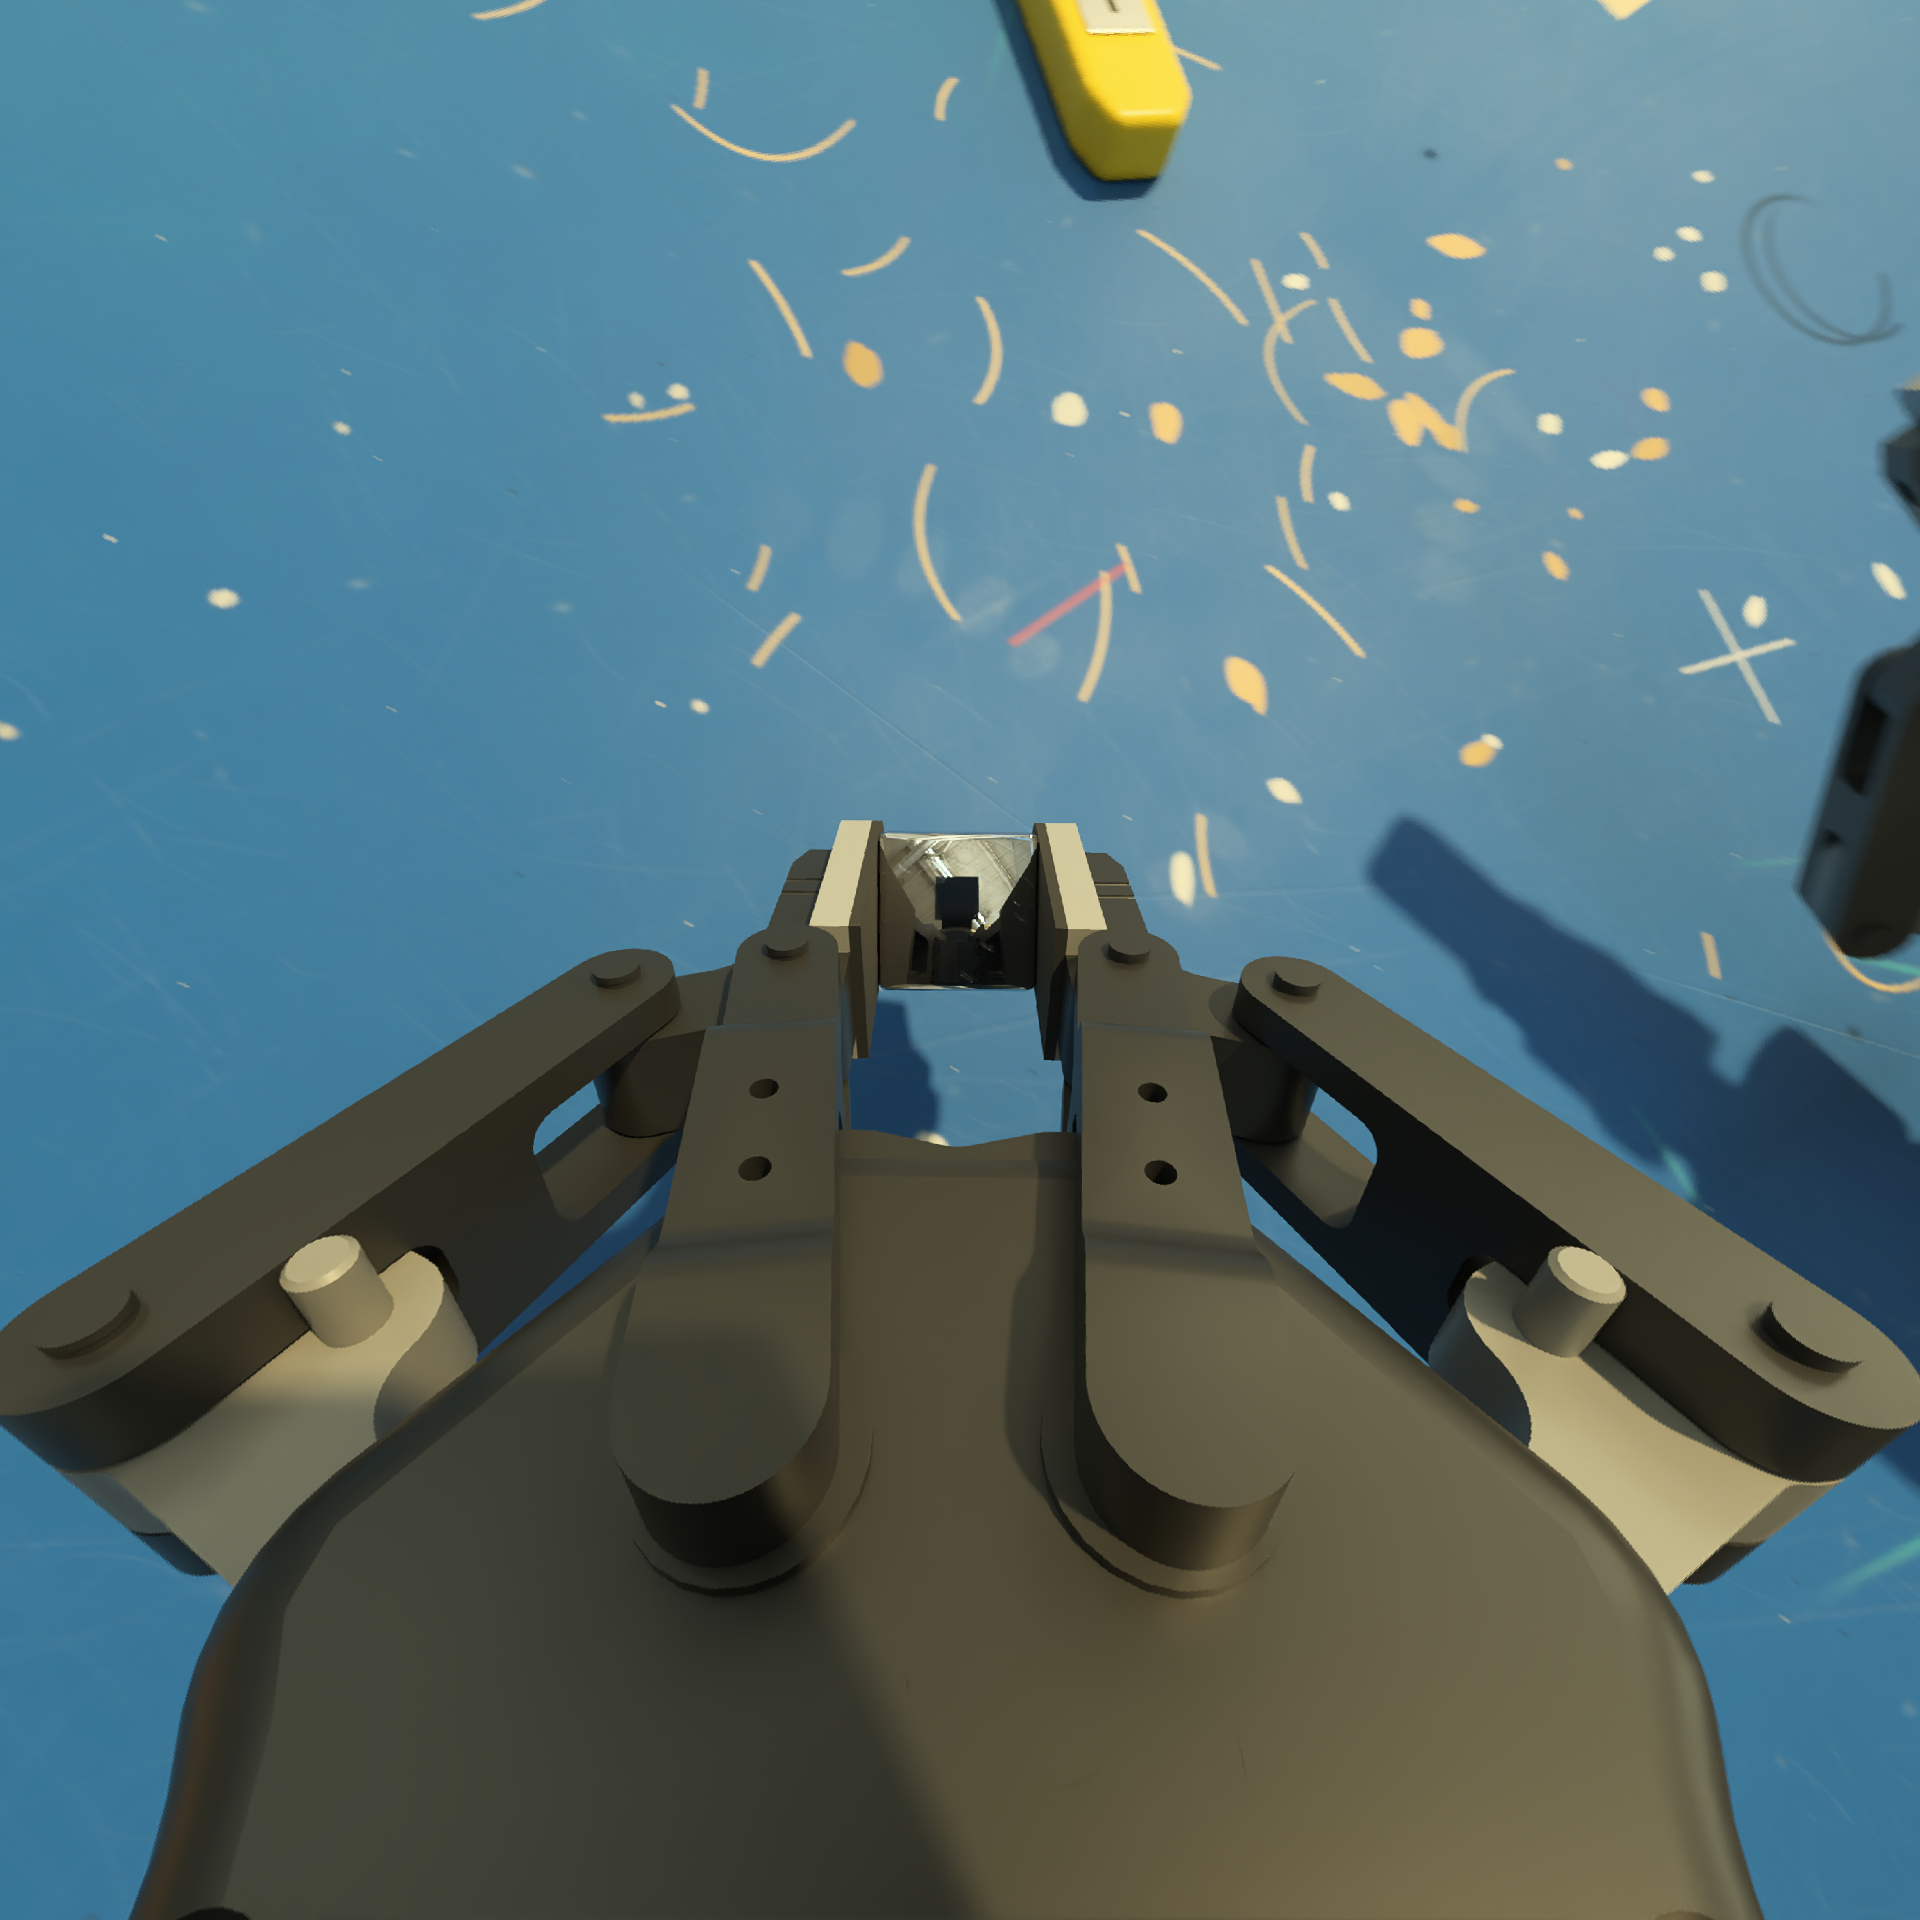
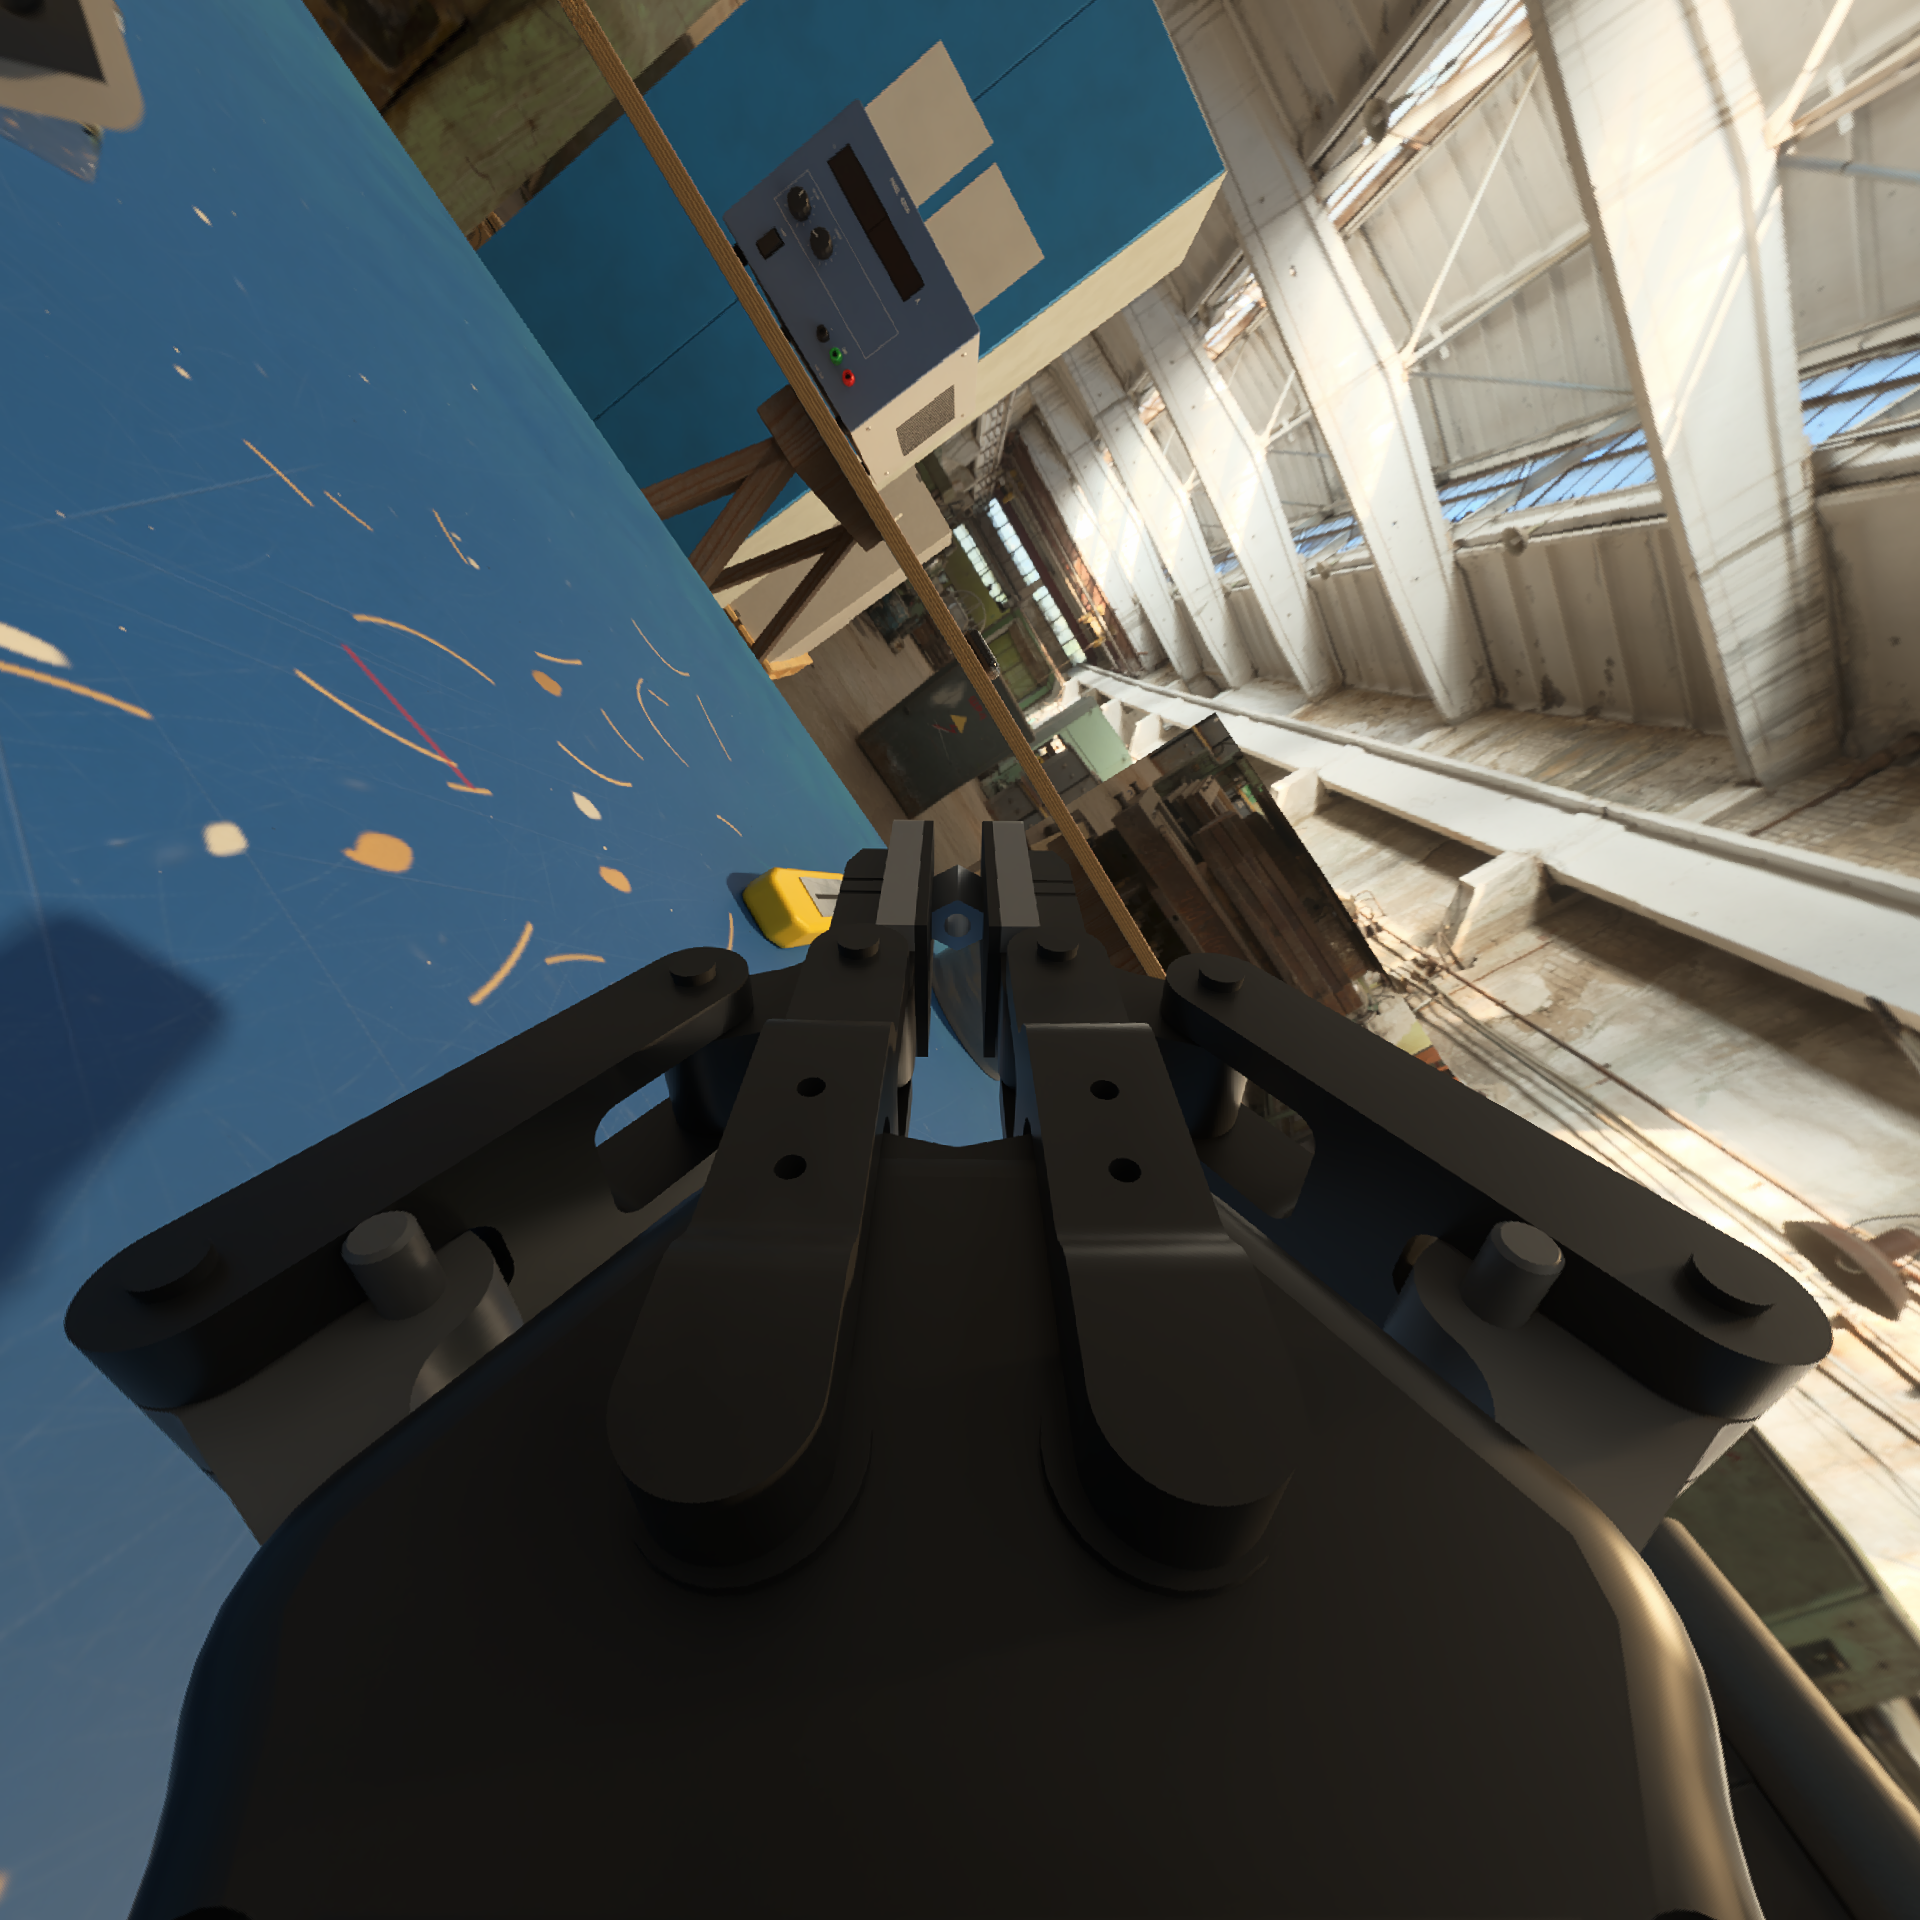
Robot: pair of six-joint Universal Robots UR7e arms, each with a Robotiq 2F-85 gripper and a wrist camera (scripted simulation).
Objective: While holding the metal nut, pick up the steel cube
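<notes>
In the left wrist view we see our left gripper [image 1: 957,914] clamped on the steel cube [image 1: 956,909], its mirror-bright faces pinched between the two pale pads above the scratched blue table [image 1: 416,520]. Our right gripper [image 2: 957,894] is narrowed onto the small metal nut [image 2: 954,923], held between its pads near the table's far edge. Beyond both lies a yellow block [image 1: 1117,88], well apart from the cube, and off the table a blue-faced instrument box [image 2: 862,270] sits on a shelf.

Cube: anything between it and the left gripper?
Nothing visible. The cube already sits clamped between the left gripper's pads. The right gripper holds the nut.
</notes>
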